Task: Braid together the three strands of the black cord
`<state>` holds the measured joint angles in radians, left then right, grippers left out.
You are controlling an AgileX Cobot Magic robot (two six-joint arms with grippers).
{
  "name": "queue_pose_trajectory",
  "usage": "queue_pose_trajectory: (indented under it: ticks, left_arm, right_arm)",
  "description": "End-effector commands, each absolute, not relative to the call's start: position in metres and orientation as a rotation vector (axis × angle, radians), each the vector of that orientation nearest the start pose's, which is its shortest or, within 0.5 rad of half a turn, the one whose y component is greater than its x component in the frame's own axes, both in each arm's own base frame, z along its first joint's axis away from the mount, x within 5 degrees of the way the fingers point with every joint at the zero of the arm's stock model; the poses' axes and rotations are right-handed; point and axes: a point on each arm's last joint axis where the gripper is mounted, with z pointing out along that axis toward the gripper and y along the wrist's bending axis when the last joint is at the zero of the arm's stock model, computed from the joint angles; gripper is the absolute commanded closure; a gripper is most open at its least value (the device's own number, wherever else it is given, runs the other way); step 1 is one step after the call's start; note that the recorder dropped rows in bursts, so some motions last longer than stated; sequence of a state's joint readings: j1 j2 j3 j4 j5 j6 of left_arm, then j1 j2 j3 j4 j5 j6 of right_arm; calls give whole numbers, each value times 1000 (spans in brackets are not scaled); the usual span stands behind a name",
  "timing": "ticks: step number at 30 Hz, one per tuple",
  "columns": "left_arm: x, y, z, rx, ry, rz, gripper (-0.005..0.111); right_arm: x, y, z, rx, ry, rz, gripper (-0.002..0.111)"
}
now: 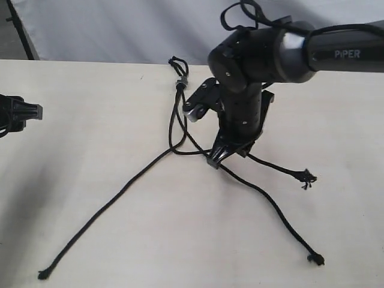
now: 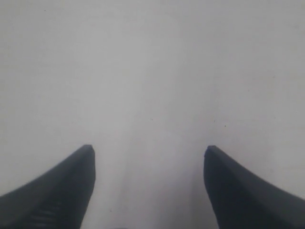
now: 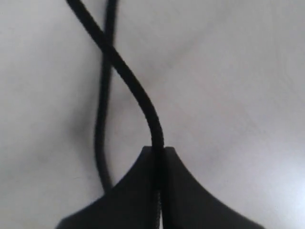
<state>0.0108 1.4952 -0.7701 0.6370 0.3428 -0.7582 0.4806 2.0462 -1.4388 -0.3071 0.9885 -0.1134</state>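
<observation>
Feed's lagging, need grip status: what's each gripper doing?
Left gripper: open, holding nothing.
Right gripper: shut on one strand.

My right arm point(image 1: 369, 57) is glossy black: a rounded tube marked "PiPER" in white lettering point(image 1: 347, 53), with thin black cables point(image 1: 243, 15) looped above its bulky joint point(image 1: 252, 57). My right tool point(image 1: 217, 159) ends in matte black wedges; my left tool point(image 2: 150, 152) shows two dark, pointed, tapering fingers point(image 2: 62, 191).

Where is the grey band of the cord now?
In the exterior view, the grey band lies near the table's upper edge, mid-width, just left of the right arm.
</observation>
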Motion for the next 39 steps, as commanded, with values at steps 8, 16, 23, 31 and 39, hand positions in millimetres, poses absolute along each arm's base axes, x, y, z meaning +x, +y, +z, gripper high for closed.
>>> queue_pose_trajectory:
  ticks: [8, 16, 23, 31, 39]
  left_arm:
    - [282, 23, 204, -264, 2483, 216, 45]
    - [282, 23, 204, -263, 2480, 213, 45]
    - [282, 22, 204, -267, 2480, 210, 45]
    - [281, 20, 203, -255, 2499, 182, 45]
    - [281, -8, 203, -121, 2509, 135, 45]
  right_arm:
    - [333, 155, 118, -1321, 3103, -94, 108]
    - [283, 203, 118, -1780, 3009, 35, 108]
    - [286, 202, 179, -1735, 2730, -228, 108]
    - [317, 151, 216, -1204, 2770, -224, 108]
    - [338, 117, 176, -968, 2750, -183, 108]
